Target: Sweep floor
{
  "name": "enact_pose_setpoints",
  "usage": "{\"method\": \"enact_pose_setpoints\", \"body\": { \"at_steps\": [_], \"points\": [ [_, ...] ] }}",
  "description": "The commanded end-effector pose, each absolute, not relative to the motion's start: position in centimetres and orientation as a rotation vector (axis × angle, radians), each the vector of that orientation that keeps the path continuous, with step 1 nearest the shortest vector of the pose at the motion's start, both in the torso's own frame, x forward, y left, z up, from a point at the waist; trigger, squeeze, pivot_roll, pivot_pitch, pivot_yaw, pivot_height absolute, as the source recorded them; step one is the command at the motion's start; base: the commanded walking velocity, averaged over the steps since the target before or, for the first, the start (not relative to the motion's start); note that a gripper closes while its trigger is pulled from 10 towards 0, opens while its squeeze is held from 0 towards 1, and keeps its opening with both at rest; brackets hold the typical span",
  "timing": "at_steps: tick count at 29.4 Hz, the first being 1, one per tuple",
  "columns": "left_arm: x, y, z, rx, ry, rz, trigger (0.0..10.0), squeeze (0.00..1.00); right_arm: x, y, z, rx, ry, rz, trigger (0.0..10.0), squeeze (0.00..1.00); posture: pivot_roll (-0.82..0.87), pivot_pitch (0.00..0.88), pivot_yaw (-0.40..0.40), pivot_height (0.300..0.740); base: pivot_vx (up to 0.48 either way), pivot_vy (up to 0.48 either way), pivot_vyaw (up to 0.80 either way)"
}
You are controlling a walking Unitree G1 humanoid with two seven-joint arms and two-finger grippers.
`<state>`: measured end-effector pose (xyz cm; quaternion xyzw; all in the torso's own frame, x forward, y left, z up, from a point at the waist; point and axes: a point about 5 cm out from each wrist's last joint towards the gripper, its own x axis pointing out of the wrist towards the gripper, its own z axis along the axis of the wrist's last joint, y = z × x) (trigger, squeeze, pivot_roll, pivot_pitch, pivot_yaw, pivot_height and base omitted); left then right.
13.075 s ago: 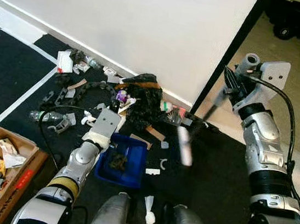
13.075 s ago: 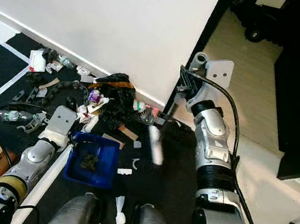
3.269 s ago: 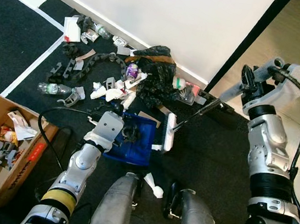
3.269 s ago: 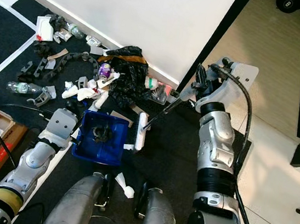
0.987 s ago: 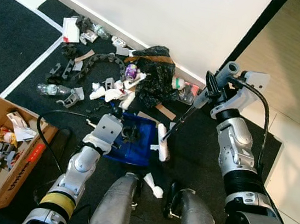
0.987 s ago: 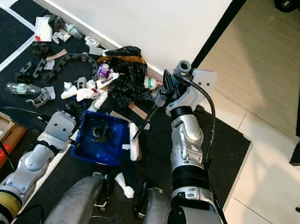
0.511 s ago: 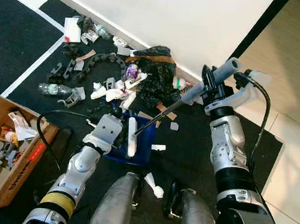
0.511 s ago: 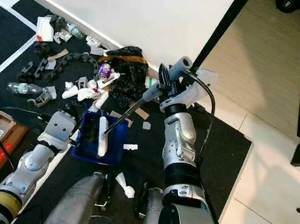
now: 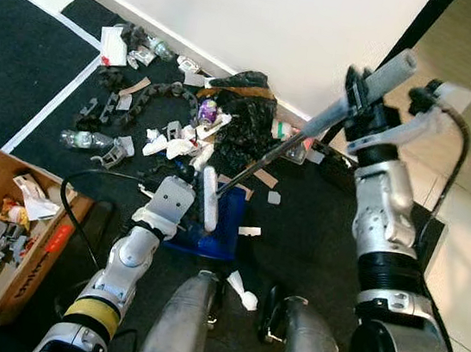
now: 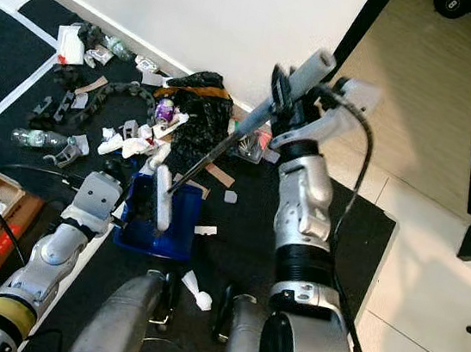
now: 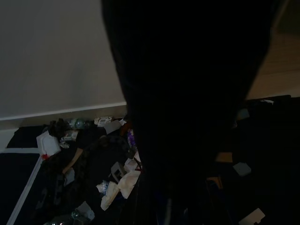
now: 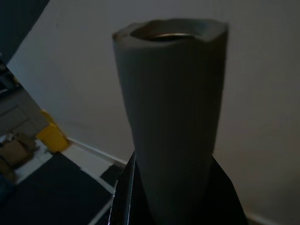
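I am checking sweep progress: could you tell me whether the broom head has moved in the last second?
Yes. The broom head has crossed from the right of the blue dustpan to over its middle.

There is one broom [image 9: 258, 166], with one white head and one grey handle. There is one blue dustpan [image 9: 220, 237] on the floor. One cardboard box [image 9: 28, 266] stands near it, full of rubbish. I count two clear plastic bottles: one bottle [image 9: 78, 139] lies on the dark carpet, the other bottle [image 9: 157, 47] lies by the wall. There is one black plastic bag [image 9: 244, 121] and one long black chain of plastic links [image 9: 141, 101]. One crumpled white paper [image 9: 240, 289] lies between the robot's two legs. Two silver arms are in view, one with the right gripper [image 9: 364, 93] and one with the left gripper [image 9: 185, 178]. The small scraps are too many to count.
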<state>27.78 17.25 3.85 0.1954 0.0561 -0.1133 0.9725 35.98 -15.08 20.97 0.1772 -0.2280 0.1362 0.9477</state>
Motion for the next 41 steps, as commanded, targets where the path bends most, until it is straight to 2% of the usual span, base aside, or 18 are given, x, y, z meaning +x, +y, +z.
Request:
{"method": "enact_pose_setpoints", "body": {
  "at_steps": [1, 9, 11, 17, 19, 33, 41],
  "points": [
    [25.8, 17.0, 0.9, 0.407, 0.264, -0.277, 10.0, 0.0, 35.7, -15.9, 22.0, 0.311, -0.514, 0.252, 10.0, 0.0, 0.12, 0.344, -0.02, 0.74, 0.0, 0.0, 0.0],
    [25.6, 16.8, 0.7, 0.405, 0.266, -0.284, 10.0, 0.0, 35.7, -19.2, 22.5, 0.087, -0.479, 0.162, 10.0, 0.0, 0.13, 0.343, -0.023, 0.74, 0.0, 0.0, 0.0],
    [25.6, 16.7, 0.7, 0.404, 0.267, -0.285, 10.0, 0.0, 35.7, -20.5, 22.0, 0.037, -0.414, 0.157, 10.0, 0.0, 0.12, 0.344, -0.025, 0.74, 0.0, 0.0, 0.0],
    [25.6, 16.7, 0.7, 0.402, 0.267, -0.285, 10.0, 0.0, 35.6, -20.0, 20.5, 0.011, -0.318, 0.222, 10.0, 0.0, 0.11, 0.344, -0.026, 0.74, 0.0, 0.0, 0.0],
    [25.7, 16.6, 0.7, 0.4, 0.265, -0.285, 10.0, 0.0, 35.4, -18.5, 18.4, 0.035, -0.235, 0.288, 10.0, 0.0, 0.11, 0.346, -0.028, 0.74, 0.0, 0.0, 0.0],
    [25.7, 16.7, 0.8, 0.403, 0.259, -0.281, 10.0, 0.0, 35.4, -15.4, 15.3, 0.05, -0.105, 0.324, 10.0, 0.0, 0.13, 0.334, -0.034, 0.74, 0.0, 0.0, 0.0],
    [25.7, 16.5, 0.7, 0.399, 0.261, -0.284, 10.0, 0.0, 35.5, -17.0, 18.4, 0.254, -0.231, 0.3, 10.0, 0.0, 0.12, 0.338, -0.034, 0.74, 0.0, 0.0, 0.0]
  ]
}}
